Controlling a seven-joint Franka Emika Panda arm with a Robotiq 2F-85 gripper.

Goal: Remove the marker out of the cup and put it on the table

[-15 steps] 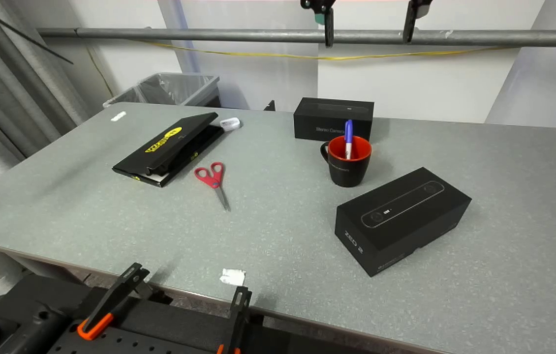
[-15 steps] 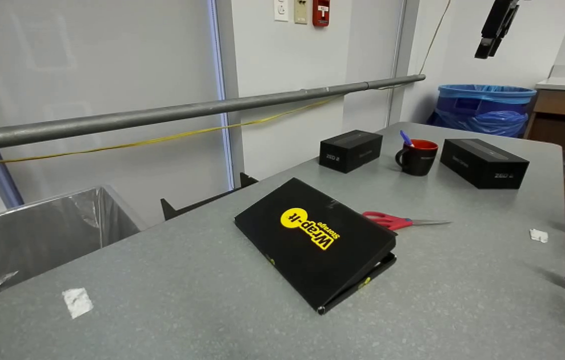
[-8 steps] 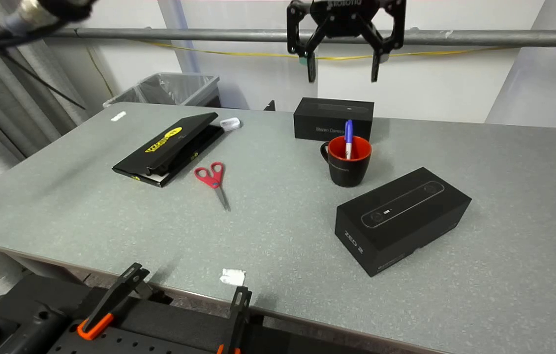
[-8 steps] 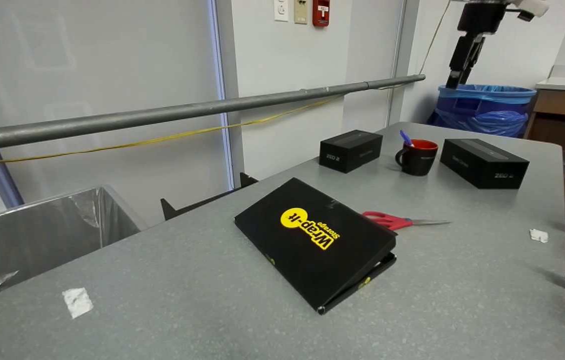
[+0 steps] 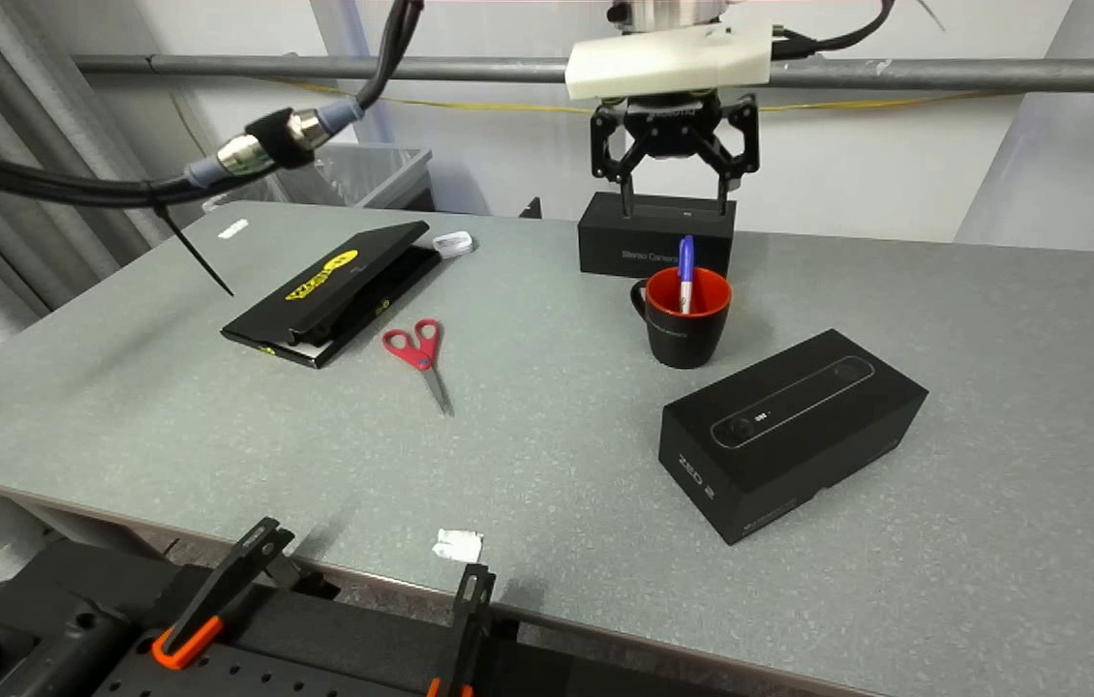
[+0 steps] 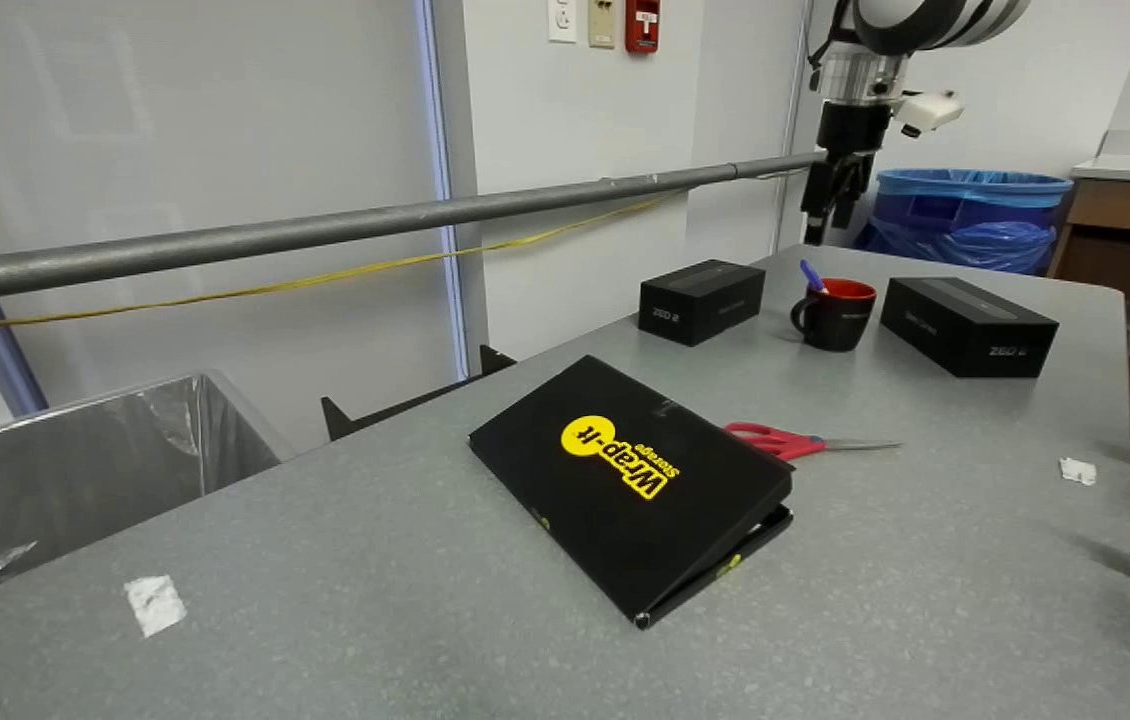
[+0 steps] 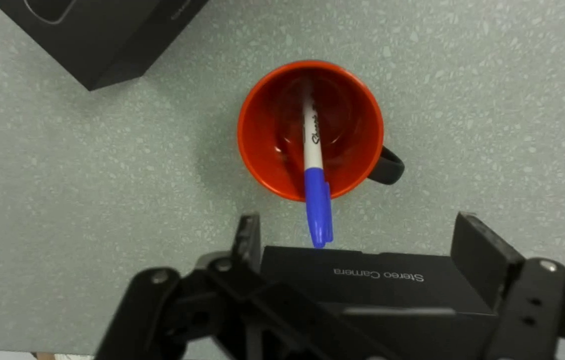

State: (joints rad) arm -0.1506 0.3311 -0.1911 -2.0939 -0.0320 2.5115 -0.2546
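below the end effector [image 5: 675, 213] leans the marker [image 7: 313, 161].

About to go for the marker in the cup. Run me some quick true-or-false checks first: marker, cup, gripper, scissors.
1. The marker leans inside the cup, blue end sticking up past the rim. True.
2. The gripper is open. True.
3. The cup is tipped over on its side. False: it stands upright.
4. The scissors lie on the table. True.
5. The gripper holds the marker. False: the gripper holds nothing, and the marker rests in the cup.
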